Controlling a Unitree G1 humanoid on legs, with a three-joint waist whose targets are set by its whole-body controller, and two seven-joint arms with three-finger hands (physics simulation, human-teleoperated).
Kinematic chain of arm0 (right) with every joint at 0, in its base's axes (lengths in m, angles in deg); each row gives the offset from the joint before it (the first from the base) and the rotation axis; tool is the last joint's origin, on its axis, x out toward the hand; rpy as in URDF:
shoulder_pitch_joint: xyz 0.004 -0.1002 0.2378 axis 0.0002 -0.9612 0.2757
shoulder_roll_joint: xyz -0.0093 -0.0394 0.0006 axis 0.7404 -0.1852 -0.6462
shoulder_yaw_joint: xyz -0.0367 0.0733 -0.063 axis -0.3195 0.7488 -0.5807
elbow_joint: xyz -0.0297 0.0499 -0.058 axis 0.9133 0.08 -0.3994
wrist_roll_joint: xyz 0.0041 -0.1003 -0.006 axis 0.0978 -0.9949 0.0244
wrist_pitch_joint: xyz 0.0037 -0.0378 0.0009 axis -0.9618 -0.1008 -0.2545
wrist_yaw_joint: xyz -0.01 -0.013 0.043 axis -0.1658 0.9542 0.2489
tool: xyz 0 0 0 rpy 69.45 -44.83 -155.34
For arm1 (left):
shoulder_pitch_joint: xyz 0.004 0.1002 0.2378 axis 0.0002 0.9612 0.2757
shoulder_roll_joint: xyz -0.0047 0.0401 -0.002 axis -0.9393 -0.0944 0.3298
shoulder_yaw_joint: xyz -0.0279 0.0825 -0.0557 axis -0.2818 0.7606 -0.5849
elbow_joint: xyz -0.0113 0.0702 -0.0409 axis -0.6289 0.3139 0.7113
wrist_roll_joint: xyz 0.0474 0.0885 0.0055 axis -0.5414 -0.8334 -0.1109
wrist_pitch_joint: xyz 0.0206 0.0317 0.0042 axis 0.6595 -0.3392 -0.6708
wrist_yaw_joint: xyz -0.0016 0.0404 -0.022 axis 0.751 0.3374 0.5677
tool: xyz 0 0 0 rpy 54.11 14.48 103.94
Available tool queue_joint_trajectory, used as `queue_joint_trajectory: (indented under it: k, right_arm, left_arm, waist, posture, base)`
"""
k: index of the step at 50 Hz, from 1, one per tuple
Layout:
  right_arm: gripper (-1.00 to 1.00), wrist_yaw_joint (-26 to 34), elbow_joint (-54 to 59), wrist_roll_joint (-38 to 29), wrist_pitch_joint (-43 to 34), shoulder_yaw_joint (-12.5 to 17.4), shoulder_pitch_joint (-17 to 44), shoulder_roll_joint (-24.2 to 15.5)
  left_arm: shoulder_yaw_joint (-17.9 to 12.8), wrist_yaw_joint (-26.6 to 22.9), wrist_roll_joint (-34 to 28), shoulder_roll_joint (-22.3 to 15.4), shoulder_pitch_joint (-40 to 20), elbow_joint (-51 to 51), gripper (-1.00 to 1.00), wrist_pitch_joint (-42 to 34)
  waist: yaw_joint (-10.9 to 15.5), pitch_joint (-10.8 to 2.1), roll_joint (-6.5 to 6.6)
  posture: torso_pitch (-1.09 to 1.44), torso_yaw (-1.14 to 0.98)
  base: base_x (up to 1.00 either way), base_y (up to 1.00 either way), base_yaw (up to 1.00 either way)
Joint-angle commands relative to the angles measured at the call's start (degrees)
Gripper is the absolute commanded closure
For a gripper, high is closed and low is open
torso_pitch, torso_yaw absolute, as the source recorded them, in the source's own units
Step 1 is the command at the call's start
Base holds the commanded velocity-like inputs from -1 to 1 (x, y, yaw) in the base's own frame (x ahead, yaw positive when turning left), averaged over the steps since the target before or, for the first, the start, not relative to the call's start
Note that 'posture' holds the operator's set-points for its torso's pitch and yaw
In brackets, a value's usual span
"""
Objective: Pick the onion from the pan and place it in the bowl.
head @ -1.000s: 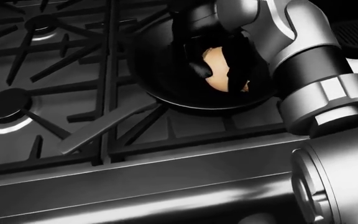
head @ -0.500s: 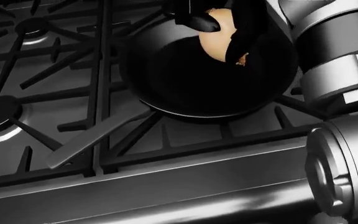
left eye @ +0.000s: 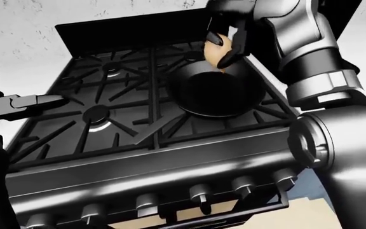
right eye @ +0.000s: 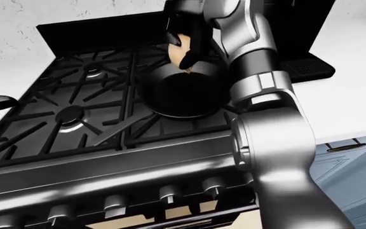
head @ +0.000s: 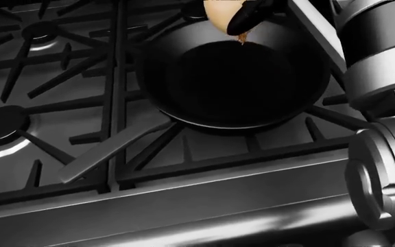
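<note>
A tan onion (left eye: 213,51) is held in the black fingers of my right hand (left eye: 224,45), lifted above the far rim of the black pan (left eye: 218,90). In the head view the onion (head: 219,14) sits at the top edge, over the empty pan (head: 235,82). The pan rests on the stove's right burner grate, its handle (head: 112,149) pointing down-left. My left hand (left eye: 27,102) shows at the left edge of the left-eye view, over the counter beside the stove, fingers extended. No bowl shows in any view.
The black stove (left eye: 107,100) has cast grates, burners (left eye: 96,114) on the left and a row of knobs (left eye: 199,193) along its lower face. White counter (right eye: 355,95) lies right of the stove, with a dark mat (right eye: 304,67) on it.
My right hand has lifted the onion out of the pan, up and toward the top of the head view. The pan is now empty. The head view shifted slightly.
</note>
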Motion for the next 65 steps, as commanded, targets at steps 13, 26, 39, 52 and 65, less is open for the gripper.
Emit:
queue_joint_trajectory:
  k: [13,26,39,52,65]
  right_arm:
    - [1.0,-0.94,-3.08,3.42,0.27,-0.74,1.91,-0.73]
    - [1.0,-0.69,-2.94,3.61,-0.15,-0.69,2.63,-0.8]
    - [1.0,0.42,-3.82,4.96,-1.57,-0.29,2.78,-0.66]
    - [1.0,-2.8,0.23,3.81,1.14,-0.7,5.61,-1.41]
    - [1.0,-4.11,2.07,3.28,1.34,-0.47,7.79,-1.63]
  left_arm:
    - [-0.96,0.09,-0.15,-1.14,-1.21,-1.43,-1.0,1.55]
    - [-1.32,0.43,0.22,-1.76,-1.64,-1.39,-1.0,1.12]
    - [-1.15,0.48,0.34,-1.63,-1.39,-1.36,-1.0,1.3]
    - [-1.97,0.68,0.75,-2.39,-1.66,-1.5,-1.0,0.82]
    - [-3.09,1.14,1.64,-3.87,-1.8,-1.42,-1.0,0.65]
  waist:
    - [0.83,-2.65,0.09]
    - [3.36,-2.87,-1.96]
    - [0.94,-0.31,1.0]
    - [0.69,-1.51,0.38]
    - [0.61,-2.76,0.5]
  posture:
    - [0.0,0.0]
    - [0.0,0.0]
    - [0.0,0.0]
    - [0.0,0.0]
    - [0.0,0.0]
  base:
    - [0.0,0.0,0.05]
    - [0.0,0.0,0.81]
    - [0.0,0.0,0.54]
    - [0.0,0.0,0.0]
    - [0.0,0.02,0.0]
